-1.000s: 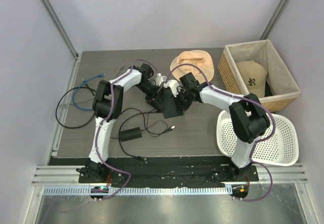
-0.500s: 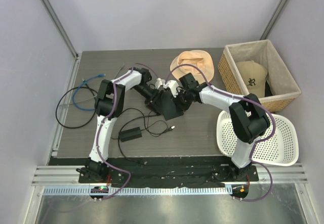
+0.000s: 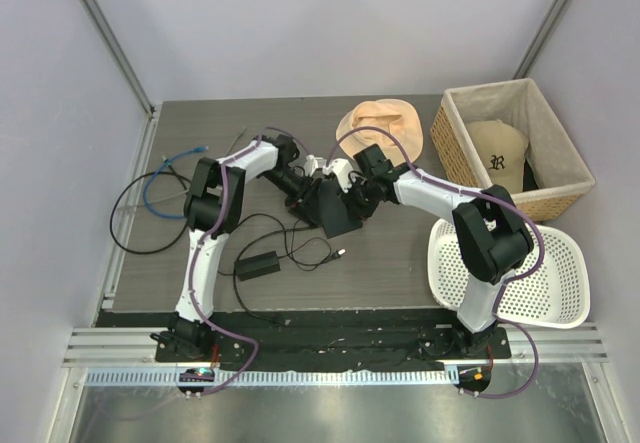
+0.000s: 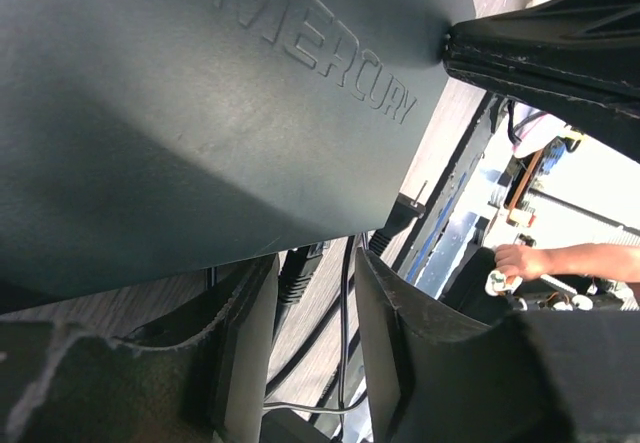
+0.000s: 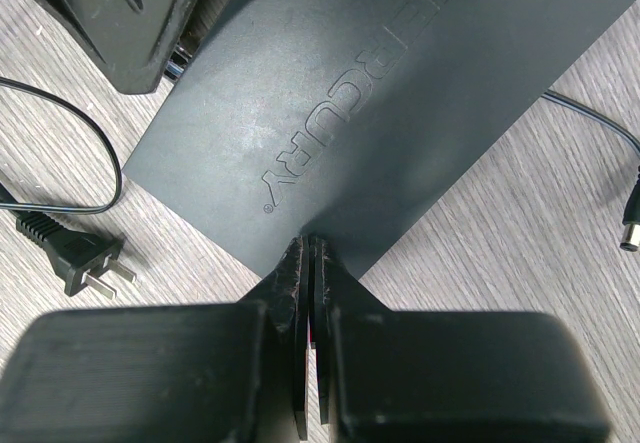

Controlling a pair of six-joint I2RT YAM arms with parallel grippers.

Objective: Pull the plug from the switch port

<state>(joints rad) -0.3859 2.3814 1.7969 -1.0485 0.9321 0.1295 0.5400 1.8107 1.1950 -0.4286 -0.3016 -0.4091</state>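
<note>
The black switch box (image 3: 332,206), marked MERCURY, lies mid-table and fills the left wrist view (image 4: 180,93) and the right wrist view (image 5: 400,93). My left gripper (image 3: 298,185) is open at the box's left edge; its fingers (image 4: 245,333) stand either side of a black connector (image 4: 298,271) seated in that edge. My right gripper (image 3: 352,195) is shut, its tips (image 5: 312,248) against the box's near corner. The bright-blue cable (image 3: 160,185) lies at the far left, its plug end (image 3: 201,149) on the table, apart from the box.
A black adapter brick (image 3: 257,264) and its silver-tipped lead (image 3: 342,253) lie in front of the box. A two-pin mains plug (image 5: 75,255) lies nearby. A tan hat (image 3: 380,123), a wicker basket (image 3: 458,153) and a white basket (image 3: 560,253) stand to the right.
My left gripper has moved slightly toward the front along the box's edge, and the box has shifted a little. The right arm has hardly moved.
</note>
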